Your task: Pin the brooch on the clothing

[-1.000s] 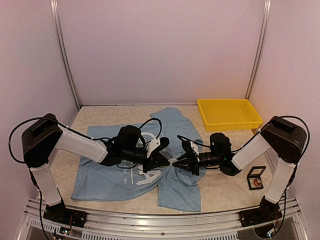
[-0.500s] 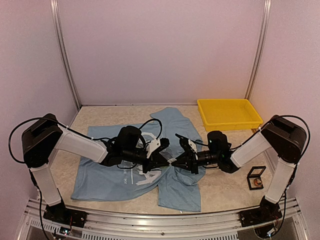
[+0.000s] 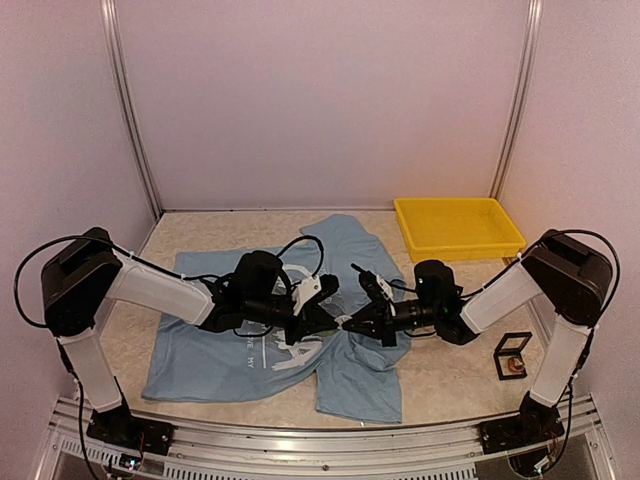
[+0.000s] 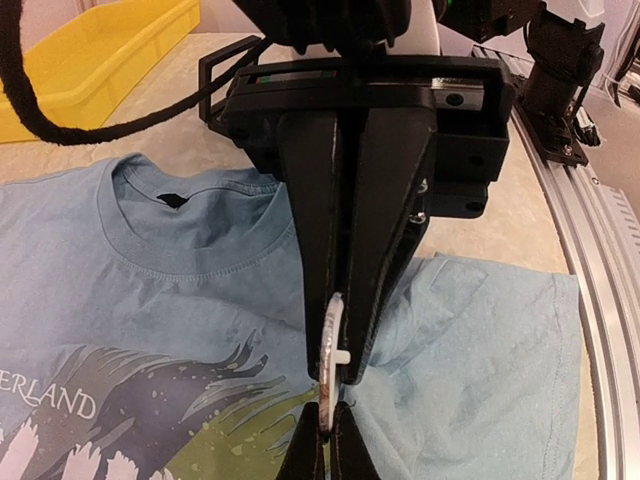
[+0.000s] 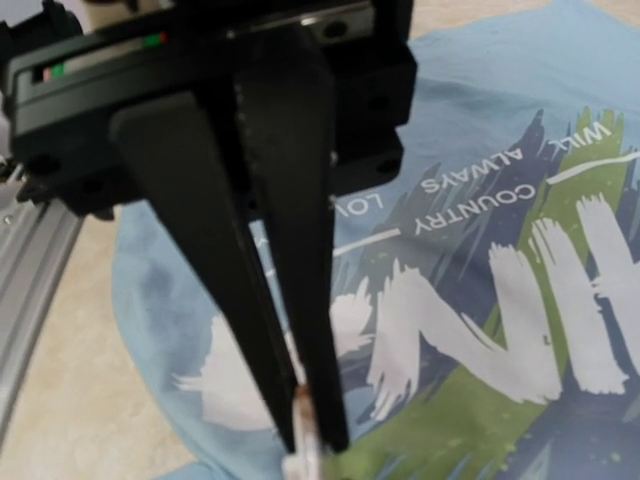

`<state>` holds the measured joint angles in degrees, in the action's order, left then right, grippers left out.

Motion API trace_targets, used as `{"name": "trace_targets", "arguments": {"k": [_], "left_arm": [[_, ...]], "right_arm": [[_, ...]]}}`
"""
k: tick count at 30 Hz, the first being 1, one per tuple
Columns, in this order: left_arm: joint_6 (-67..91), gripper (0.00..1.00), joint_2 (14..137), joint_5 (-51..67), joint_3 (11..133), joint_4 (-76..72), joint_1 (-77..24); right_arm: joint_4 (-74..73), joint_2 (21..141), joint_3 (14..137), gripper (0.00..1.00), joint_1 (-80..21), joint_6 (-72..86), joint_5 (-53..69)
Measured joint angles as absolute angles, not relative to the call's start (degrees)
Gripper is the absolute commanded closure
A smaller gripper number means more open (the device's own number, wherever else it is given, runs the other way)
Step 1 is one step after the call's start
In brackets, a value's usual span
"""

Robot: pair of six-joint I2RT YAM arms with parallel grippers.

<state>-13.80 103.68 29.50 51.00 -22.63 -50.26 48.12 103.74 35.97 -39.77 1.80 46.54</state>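
The light blue T-shirt (image 3: pixel 200 350) lies flat on the table, with its white lettering and green streaks showing in the left wrist view (image 4: pixel 150 290) and the right wrist view (image 5: pixel 480 320). The brooch (image 4: pixel 333 340), a thin round disc seen edge-on, is held above the shirt's chest between both grippers. It also shows in the top view (image 3: pixel 344 324) and the right wrist view (image 5: pixel 305 450). My left gripper (image 3: pixel 335 322) (image 4: pixel 327 440) (image 5: pixel 312 435) is shut on its lower edge. My right gripper (image 3: pixel 353 325) (image 4: pixel 345 375) is shut on it from the opposite side. The right gripper's own fingers are out of the right wrist view.
A yellow tray (image 3: pixel 458 228) stands at the back right and also shows in the left wrist view (image 4: pixel 90 50). A small open black box (image 3: pixel 512 358) sits by the right arm's base. An aluminium rail (image 4: pixel 600 280) runs along the near table edge.
My right gripper has moved slightly left, closing in on the left gripper. The brooch stays held between them over the shirt.
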Motion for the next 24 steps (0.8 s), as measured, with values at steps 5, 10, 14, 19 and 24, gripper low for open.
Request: {"name": "trace_targets", "arguments": {"k": [5, 10, 14, 19, 24], "left_arm": [[-13.76, 1.00, 103.48, 29.28, 51.00, -23.16, -50.28], [-13.76, 1.00, 103.26, 29.34, 51.00, -23.59, -50.50], [-13.78, 1.00, 103.02, 29.06, 51.00, -23.53, -50.65], [-13.80, 1.00, 103.02, 28.88, 51.00, -23.55, -50.65], [-13.96, 1.00, 103.02, 28.73, 51.00, -23.55, -50.65]], "right_arm": [[50.52, 104.33, 35.73, 1.00, -39.09, 5.08, 47.88], [53.30, 104.53, 34.87, 0.89, -38.83, 7.33, 48.29], [54.17, 104.79, 34.76, 0.85, -38.24, 9.06, 48.29], [54.41, 104.81, 34.59, 0.85, -38.11, 10.00, 48.10], [54.26, 104.81, 34.59, 0.82, -38.11, 10.00, 47.88]]}}
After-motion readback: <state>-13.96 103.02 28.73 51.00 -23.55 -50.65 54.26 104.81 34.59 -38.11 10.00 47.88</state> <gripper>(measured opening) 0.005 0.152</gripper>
